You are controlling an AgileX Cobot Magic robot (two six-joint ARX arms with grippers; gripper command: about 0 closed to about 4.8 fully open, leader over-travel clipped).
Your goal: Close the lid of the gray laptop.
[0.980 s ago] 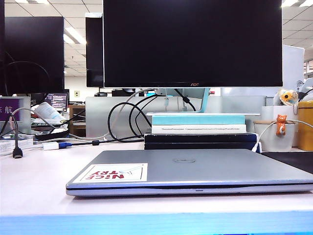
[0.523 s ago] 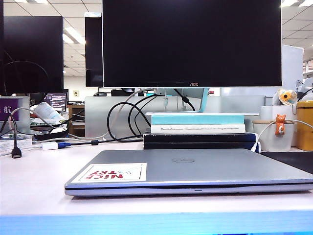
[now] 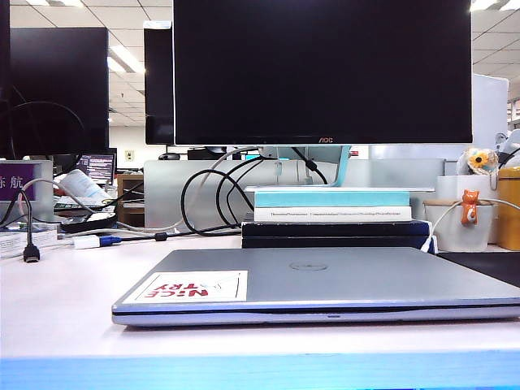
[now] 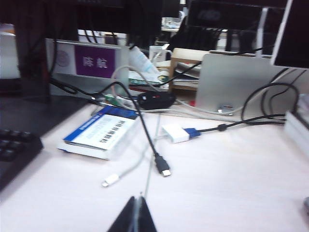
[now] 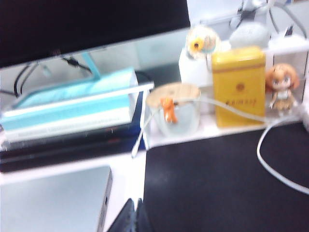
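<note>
Both tools sit clenched and empty: left tool (image 4: 137,217) over bare surface (image 4: 231,183) near loose cables, right tool (image 5: 131,218) beside the gray laptop (image 3: 317,284). Its lid (image 3: 325,275) already lies flat down, front centre. The closing looks finished; nothing further seems needed.

Laptop (image 3: 325,288): silver-gray. Lid (image 3: 341,276) same gray w/ faint round logo (image 3: 309,266) & white sticker (image 3: 191,286) w/ red letters. Monitor (image 3: 321,73) black. Books (image 3: 333,215): teal on top, white w/ dark text under it, black at bottom. Cables (image 3: 207,195) black & white. Surface (image 3: 57,301) pale pinkish-white, blue front edge. Mat (image 5: 222,183) black. Tin (image 5: 238,87) yellow w/ darker band. Cup (image 5: 174,113) whitish w/ tan lid & orange cat. Sign (image 4: 94,61) purple, white characters. Box (image 4: 99,133) blue & white. Left gripper (image 4: 136,220) & right gripper (image 5: 131,220): fingers black, pressed together, low in both wrist views.
</note>
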